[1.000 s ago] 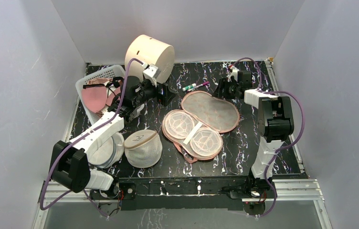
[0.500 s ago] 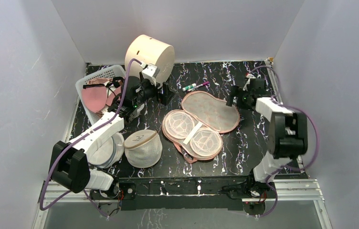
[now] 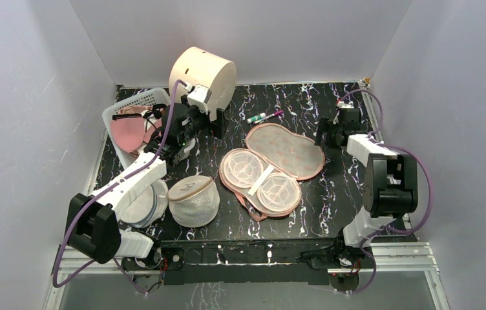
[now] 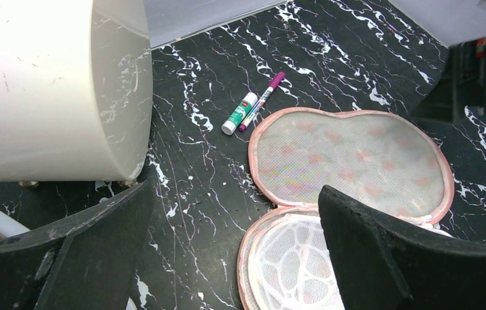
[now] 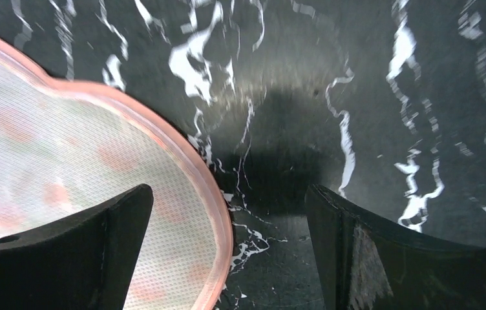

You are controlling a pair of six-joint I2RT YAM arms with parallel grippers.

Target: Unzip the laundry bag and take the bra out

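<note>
Peach-beige peanut-shaped zip laundry bag (image 3: 284, 150) lies unzipped; the dusty-pink bra (image 3: 126, 134) with black straps rests in a white slatted basket (image 3: 138, 98) well left of it. Flanking the bag, the left gripper (image 4: 234, 223) and right gripper (image 5: 227, 223) stand apart, empty; best lifted clear without snagging it.

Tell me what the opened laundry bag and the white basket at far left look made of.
Laundry bag: soft matte textile, probably a fine synthetic mesh; the weave grain shows on the flipped-open lid, edged with pink fabric trim. Basket: looks like rigid white moulded plastic, judging by its slotted walls and smooth rim, though the finish is hard to tell.
</note>
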